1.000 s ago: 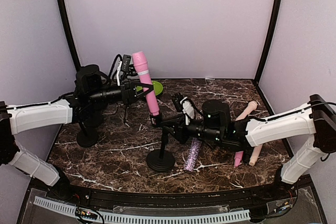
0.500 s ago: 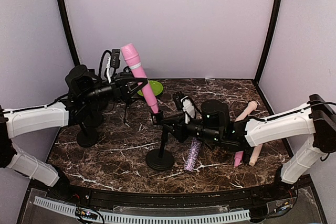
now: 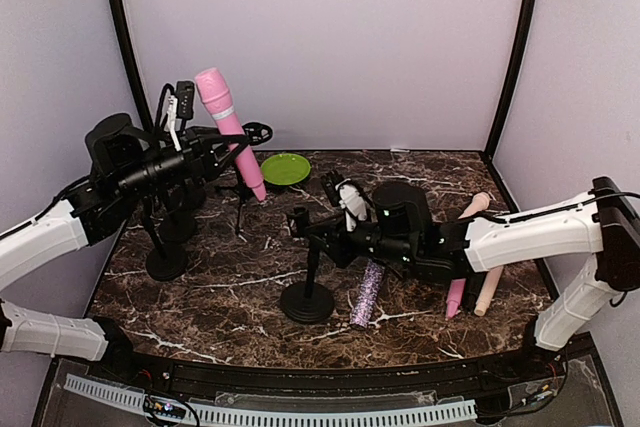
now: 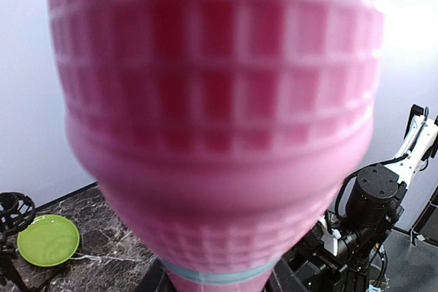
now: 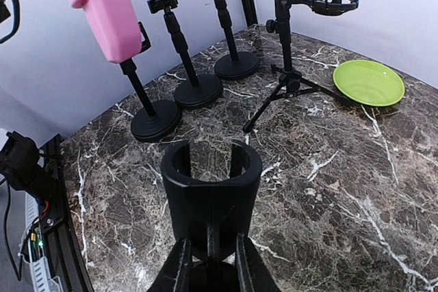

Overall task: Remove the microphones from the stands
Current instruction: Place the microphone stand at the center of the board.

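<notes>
— What did the right gripper (image 5: 210, 264) hold?
— Its fingers pinched the black stand (image 3: 307, 299) just beneath the empty round clip (image 5: 211, 169).
— And the microphone (image 3: 228, 127)?
— Pink with a gridded head, clamped in the left gripper (image 3: 225, 154), raised well left of the stand. A glossy green plate (image 3: 285, 168) lay behind the stand.

Left wrist view: pink microphone (image 4: 219, 121) very close, blurry, fills picture; its top and bottom cut off; own jaw tips just visible on both sides of it at bottom edge. Right wrist view: microphone top cut off at upper edge; stand (image 5: 211, 182) pole cut off at bottom edge. Top view: right gripper (image 3: 318, 237) jaws too dark and small to tell.
</notes>
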Controlling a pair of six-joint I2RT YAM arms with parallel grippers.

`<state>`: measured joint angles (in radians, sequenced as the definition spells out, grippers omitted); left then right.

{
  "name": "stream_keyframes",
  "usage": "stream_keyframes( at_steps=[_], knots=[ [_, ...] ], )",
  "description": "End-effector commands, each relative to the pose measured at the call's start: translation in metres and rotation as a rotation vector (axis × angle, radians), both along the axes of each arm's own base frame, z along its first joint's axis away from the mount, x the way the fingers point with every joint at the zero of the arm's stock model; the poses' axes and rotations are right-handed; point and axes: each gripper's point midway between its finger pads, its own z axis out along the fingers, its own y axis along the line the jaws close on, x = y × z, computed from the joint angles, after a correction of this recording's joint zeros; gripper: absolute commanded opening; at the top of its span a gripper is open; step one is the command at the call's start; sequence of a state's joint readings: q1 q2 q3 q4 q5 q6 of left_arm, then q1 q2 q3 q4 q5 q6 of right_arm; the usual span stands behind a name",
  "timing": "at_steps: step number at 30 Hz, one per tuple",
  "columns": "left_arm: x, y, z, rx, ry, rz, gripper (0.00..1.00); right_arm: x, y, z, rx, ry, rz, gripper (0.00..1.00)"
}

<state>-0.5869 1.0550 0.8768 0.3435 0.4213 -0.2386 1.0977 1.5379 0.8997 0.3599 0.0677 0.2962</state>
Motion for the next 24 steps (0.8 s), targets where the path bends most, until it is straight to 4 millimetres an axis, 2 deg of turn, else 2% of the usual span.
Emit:
stream_keyframes(
  at_steps=[1,2,5,8,12,18,19,22,24],
  knots=[
    [-0.005,0.021,-0.006,0.085,0.012,0.085,0.0,0.012,0.02,0.034,0.039,-0.098,-0.002,0.0],
    [-0.009,0.025,-0.003,0.082,0.005,0.091,0.0,0.013,0.025,0.041,0.05,-0.111,0.005,0.0],
    [-0.015,0.034,-0.012,0.104,0.024,0.12,0.0,0.015,0.041,0.057,0.081,-0.143,0.026,0.0],
    [-0.026,0.044,-0.01,0.095,0.014,0.13,0.0,0.019,0.054,0.064,0.095,-0.165,0.042,0.0],
    [-0.043,0.046,-0.009,0.085,-0.006,0.089,0.0,0.018,0.07,0.051,0.094,-0.178,0.082,0.0],
    [-0.061,0.037,-0.013,0.081,0.01,-0.024,0.0,0.007,0.086,0.041,0.085,-0.178,0.153,0.0],
    [-0.062,0.035,-0.014,0.081,0.015,-0.036,0.0,0.006,0.085,0.042,0.089,-0.174,0.155,0.05],
    [-0.069,0.029,-0.013,0.073,0.012,-0.098,0.0,0.001,0.078,0.049,0.102,-0.166,0.158,0.38],
    [-0.072,0.024,-0.015,0.073,0.01,-0.137,0.0,-0.003,0.073,0.057,0.108,-0.165,0.167,0.56]
  ],
)
